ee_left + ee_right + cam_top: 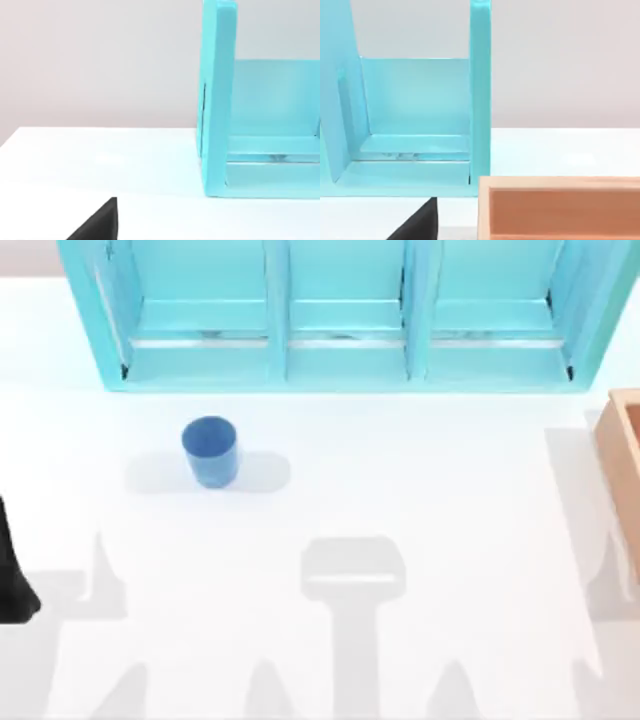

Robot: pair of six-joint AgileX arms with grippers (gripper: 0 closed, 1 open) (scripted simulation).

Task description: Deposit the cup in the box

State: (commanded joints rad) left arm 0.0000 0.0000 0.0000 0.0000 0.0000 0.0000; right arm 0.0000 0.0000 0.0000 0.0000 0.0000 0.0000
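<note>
The small blue cup (210, 450) stands upright on the white table, left of centre and in front of the shelf unit. The tan box (625, 455) sits at the table's right edge, cut off by the top view; in the right wrist view its thick wall (560, 182) and hollow inside lie close in front of the camera. My left arm (14, 575) is a dark shape at the table's left edge, well away from the cup. A black wedge of my left gripper (100, 222) shows in the left wrist view, and a like wedge of my right gripper (420, 222) in the right wrist view.
A big teal shelf unit (345, 315) with three compartments spans the back of the table. Its left end wall (217, 100) stands ahead of the left wrist camera, its right end wall (480, 95) just behind the box. White tabletop (400, 490) stretches between cup and box.
</note>
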